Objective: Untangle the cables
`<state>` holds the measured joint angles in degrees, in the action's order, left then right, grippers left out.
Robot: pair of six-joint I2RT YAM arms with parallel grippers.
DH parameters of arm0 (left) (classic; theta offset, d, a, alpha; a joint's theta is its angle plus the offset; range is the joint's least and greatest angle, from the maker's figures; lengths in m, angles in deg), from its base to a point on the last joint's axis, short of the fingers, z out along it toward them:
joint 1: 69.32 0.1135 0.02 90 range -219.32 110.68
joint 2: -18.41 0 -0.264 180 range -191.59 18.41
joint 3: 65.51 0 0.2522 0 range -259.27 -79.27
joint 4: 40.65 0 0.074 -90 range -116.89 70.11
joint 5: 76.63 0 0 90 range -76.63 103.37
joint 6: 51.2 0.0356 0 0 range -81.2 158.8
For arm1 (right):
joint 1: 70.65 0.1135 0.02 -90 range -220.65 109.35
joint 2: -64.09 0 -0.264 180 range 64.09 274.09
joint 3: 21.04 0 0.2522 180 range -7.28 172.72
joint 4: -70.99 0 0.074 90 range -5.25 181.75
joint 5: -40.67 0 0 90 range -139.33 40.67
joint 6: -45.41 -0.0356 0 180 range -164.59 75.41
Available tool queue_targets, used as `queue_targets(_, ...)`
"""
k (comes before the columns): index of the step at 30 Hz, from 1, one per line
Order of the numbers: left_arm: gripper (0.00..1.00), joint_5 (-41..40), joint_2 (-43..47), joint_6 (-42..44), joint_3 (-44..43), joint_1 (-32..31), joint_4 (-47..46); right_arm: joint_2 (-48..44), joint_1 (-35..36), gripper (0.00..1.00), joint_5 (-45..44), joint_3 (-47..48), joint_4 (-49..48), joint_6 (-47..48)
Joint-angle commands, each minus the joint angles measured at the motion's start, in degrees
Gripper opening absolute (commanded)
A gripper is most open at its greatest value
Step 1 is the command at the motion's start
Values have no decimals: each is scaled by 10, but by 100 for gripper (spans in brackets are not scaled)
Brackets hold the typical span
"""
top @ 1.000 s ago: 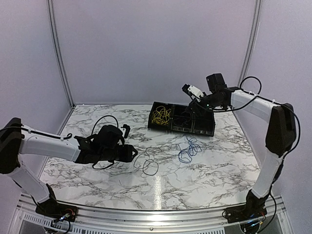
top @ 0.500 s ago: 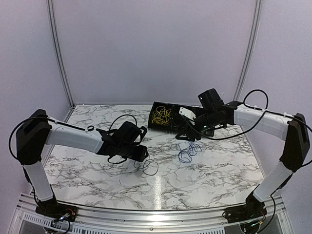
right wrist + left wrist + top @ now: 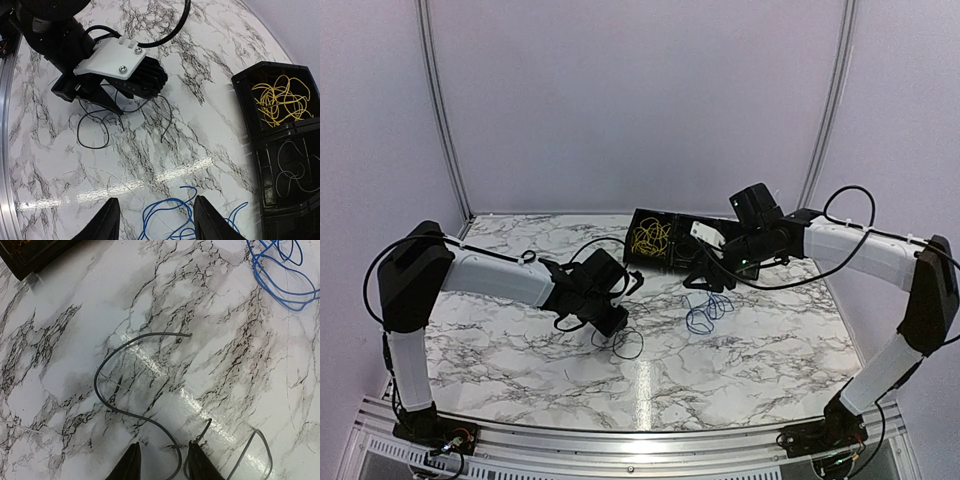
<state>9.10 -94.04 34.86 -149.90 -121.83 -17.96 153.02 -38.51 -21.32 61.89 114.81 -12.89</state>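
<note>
Left pincer (image 3: 164, 461) has advanced onto thin black looped wire (image 3: 96, 380), straddling it (jaws apart, not clenched); right pincer (image 3: 156, 220) released.

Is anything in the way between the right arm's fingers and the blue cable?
Nothing visible. The blue cable lies on the table just ahead of the open right fingers; the black tray sits to one side.

Two robot arms (image 3: 490, 277); one black tray (image 3: 242, 107); one yellow cable tangle (image 3: 648, 238); one blue cable (image 3: 705, 310); one thin grey wire (image 3: 287, 174); loose black cable (image 3: 97, 376), one or two.
</note>
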Motion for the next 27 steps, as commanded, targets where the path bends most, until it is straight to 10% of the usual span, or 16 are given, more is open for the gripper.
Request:
queue_targets(1,39,23,15,36,-14,-1,30,-4,-1,51,0,4,-1,5)
queue_targets(11,47,55,38,66,6,-1,33,10,-1,51,4,15,-2,6)
queue_targets(27,0,18,40,119,-20,7,66,14,-1,51,-2,18,-3,11)
